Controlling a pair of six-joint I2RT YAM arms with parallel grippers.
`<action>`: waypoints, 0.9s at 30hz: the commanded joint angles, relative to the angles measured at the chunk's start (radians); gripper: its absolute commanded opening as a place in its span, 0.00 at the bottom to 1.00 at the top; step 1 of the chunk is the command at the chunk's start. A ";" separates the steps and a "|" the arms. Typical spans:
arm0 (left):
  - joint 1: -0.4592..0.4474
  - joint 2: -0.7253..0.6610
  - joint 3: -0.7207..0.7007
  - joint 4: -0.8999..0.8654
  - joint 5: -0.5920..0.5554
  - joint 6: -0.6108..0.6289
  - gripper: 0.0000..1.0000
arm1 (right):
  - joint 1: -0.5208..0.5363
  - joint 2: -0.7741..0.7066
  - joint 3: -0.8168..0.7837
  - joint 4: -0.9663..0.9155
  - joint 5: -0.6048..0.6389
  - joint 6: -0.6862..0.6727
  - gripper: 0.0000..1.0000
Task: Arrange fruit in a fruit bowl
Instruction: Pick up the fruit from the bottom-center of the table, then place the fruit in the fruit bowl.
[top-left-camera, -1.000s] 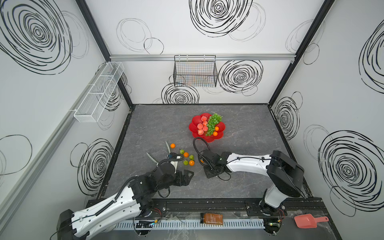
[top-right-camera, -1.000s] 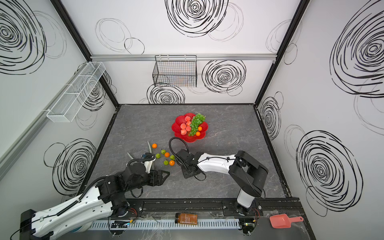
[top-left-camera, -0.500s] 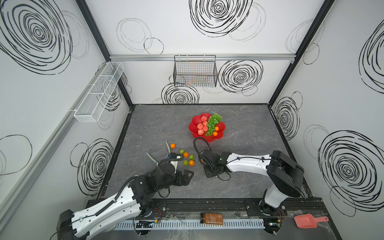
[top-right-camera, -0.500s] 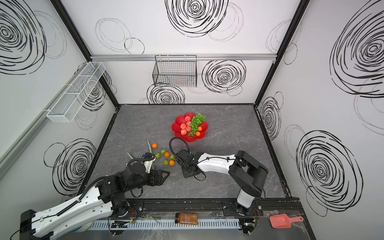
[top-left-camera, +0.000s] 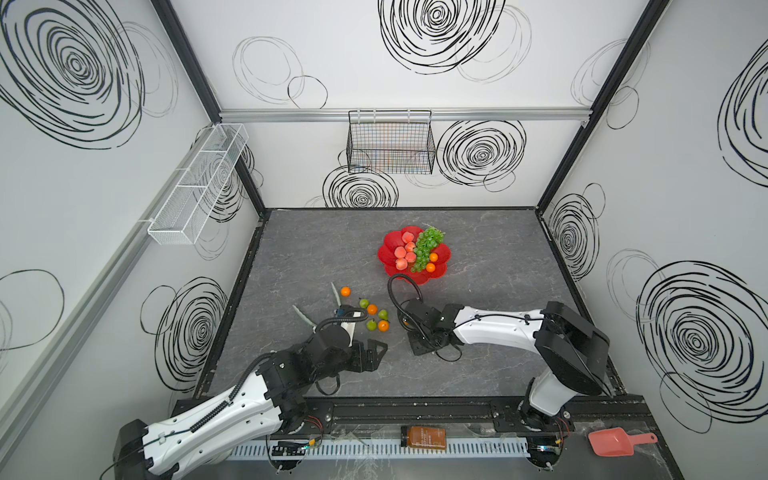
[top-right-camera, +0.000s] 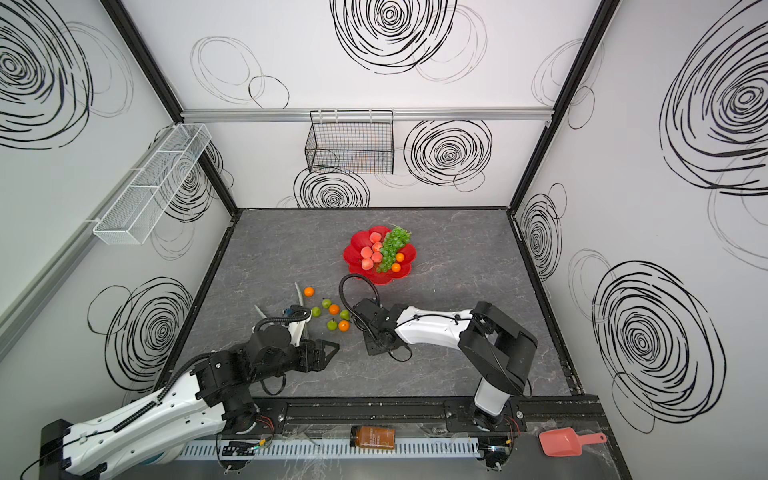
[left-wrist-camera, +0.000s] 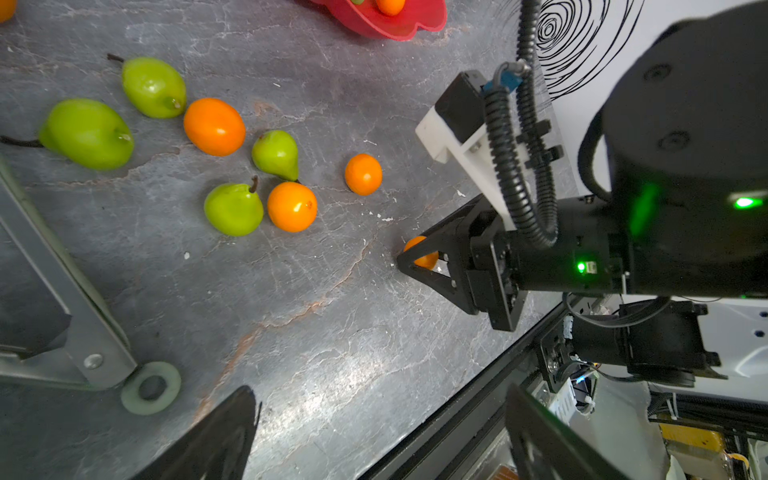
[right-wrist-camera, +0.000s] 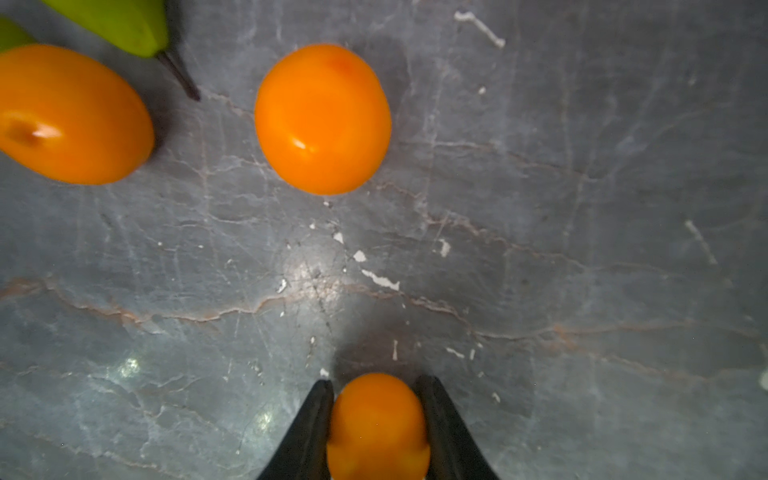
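Tangerine (right-wrist-camera: 376, 424): small, glossy, orange

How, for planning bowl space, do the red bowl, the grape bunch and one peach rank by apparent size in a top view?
Largest: red bowl.
Then: grape bunch.
Smallest: peach.
All sit together, so distance hardly matters.

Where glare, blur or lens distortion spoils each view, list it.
Right wrist view: the tangerine between the fingers of the right gripper is out of focus, and glare whitens a patch of the table. Left wrist view: the wide lens stretches the green fruit at the frame's edge. In both top views: even light, faint shadows, sharp, with the black frame posts splayed outward.
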 joint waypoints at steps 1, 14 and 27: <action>0.012 0.016 0.040 0.027 -0.012 0.031 0.96 | -0.009 -0.054 -0.008 -0.028 0.013 0.021 0.30; 0.167 0.106 0.104 0.122 0.113 0.114 0.96 | -0.169 -0.221 0.007 -0.095 0.007 -0.038 0.29; 0.347 0.226 0.193 0.172 0.231 0.218 0.96 | -0.346 -0.238 0.095 -0.117 -0.013 -0.141 0.28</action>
